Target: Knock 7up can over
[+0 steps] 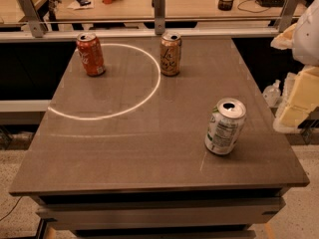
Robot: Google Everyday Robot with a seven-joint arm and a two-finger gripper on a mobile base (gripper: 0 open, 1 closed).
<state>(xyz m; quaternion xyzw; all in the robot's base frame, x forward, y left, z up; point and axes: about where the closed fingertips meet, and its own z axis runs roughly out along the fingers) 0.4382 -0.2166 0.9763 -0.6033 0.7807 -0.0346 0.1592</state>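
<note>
The 7up can, white and green with a silver open top, stands upright near the right front of the brown table. My gripper shows as white and cream-yellow parts at the right edge of the camera view. It is off the table's right side, to the right of the can and apart from it.
A red-orange can stands at the back left and a tan-brown can at the back middle. A bright ring of reflected light lies on the tabletop. A glass rail with metal posts runs behind the table.
</note>
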